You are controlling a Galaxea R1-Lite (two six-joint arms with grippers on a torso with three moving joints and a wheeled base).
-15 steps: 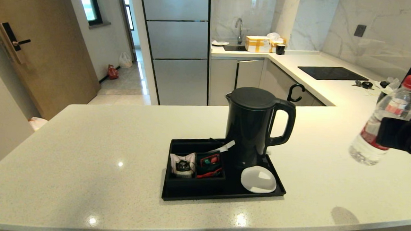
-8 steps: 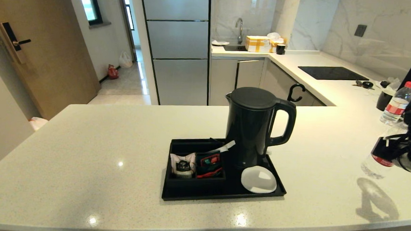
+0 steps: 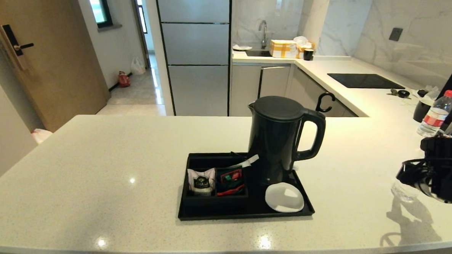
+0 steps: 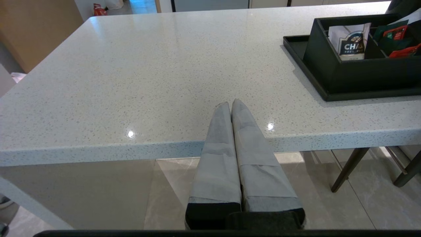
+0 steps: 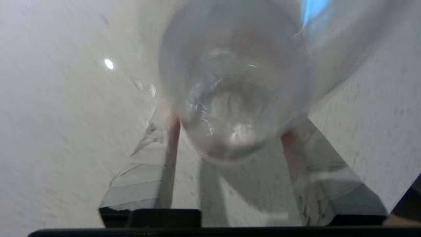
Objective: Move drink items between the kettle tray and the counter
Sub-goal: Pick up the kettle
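Note:
My right gripper (image 3: pixel 431 178) is shut on the clear water bottle (image 5: pixel 236 98) at the counter's (image 3: pixel 113 168) right end. Only the bottle's clear base (image 3: pixel 401 192) shows below the gripper, at or just above the stone; I cannot tell if it touches. The black kettle (image 3: pixel 277 140) stands on the black kettle tray (image 3: pixel 245 215), next to the white coaster (image 3: pixel 284 197). A pale sachet with a black emblem (image 3: pixel 200 181) stands in a tray compartment. My left gripper (image 4: pixel 230 104) is shut and empty, parked at the counter's front edge, left of the tray.
Red-and-green packets (image 3: pixel 231 180) fill the compartment beside the sachet. A second red-capped bottle (image 3: pixel 435 113) and a dark cup (image 3: pixel 421 110) stand at the back right. The black hob (image 3: pixel 359 80) lies further back. The counter's curved front edge (image 3: pixel 415 242) runs close below the gripper.
My right gripper has come down and forward with the bottle, from held high and tilted to low at the counter. The second bottle behind it has come into sight.

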